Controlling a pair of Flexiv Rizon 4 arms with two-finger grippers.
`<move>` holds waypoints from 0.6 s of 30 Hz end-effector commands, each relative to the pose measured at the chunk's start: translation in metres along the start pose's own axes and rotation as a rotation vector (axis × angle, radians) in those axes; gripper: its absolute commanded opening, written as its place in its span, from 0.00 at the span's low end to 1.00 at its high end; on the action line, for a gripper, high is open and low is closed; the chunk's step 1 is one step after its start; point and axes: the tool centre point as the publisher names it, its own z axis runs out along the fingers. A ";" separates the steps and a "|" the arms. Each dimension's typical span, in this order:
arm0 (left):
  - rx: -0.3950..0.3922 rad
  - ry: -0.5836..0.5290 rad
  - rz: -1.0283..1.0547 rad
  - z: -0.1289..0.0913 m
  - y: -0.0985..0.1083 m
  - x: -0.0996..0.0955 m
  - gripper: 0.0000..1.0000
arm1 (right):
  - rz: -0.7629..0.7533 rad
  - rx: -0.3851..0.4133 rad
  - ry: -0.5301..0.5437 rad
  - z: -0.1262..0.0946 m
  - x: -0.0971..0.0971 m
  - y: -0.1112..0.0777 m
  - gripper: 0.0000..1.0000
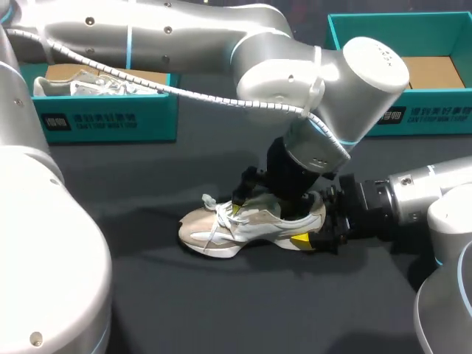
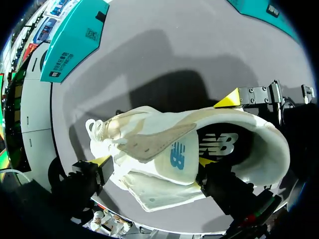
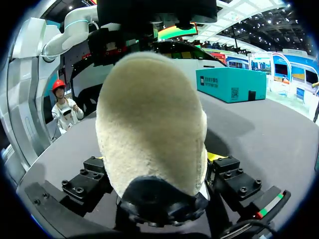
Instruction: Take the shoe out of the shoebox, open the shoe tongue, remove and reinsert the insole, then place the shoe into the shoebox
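Observation:
A cream and white shoe [image 1: 221, 225] stands on the dark table, toe to the left. My left arm reaches across from the upper left. Its gripper [image 1: 254, 210] is open over the shoe's mouth. From the left wrist, the left gripper [image 2: 153, 162] straddles the tongue [image 2: 172, 154]; one yellow tip sits by the laces, the other over the dark insole [image 2: 219, 144]. My right gripper [image 1: 313, 220] comes in from the right and is shut on the shoe's heel. That heel [image 3: 149, 124] fills the right wrist view, between the right gripper's [image 3: 154, 169] fingers.
An open teal shoebox [image 1: 110, 118] at the back left holds another pale shoe [image 1: 88, 85]. A second teal shoebox [image 1: 346, 44] at the back right shows a bare brown floor. Dark tabletop [image 1: 221, 310] stretches in front of the shoe.

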 end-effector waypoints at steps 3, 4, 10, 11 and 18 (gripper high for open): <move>-0.016 -0.033 -0.010 0.002 -0.005 0.000 1.00 | 0.001 0.004 0.000 0.002 0.000 0.000 0.00; -0.018 -0.038 -0.013 0.002 -0.005 -0.002 1.00 | 0.001 0.004 0.000 0.002 0.000 0.000 0.00; -0.027 -0.035 -0.030 0.002 -0.005 -0.014 0.94 | 0.001 0.004 0.000 0.002 0.000 0.000 0.00; -0.028 -0.033 -0.034 0.002 -0.006 -0.016 0.91 | 0.001 0.004 0.000 0.002 0.000 0.000 0.00; -0.017 -0.015 -0.051 -0.002 -0.005 -0.025 0.77 | 0.001 0.004 0.000 0.002 0.000 0.000 0.00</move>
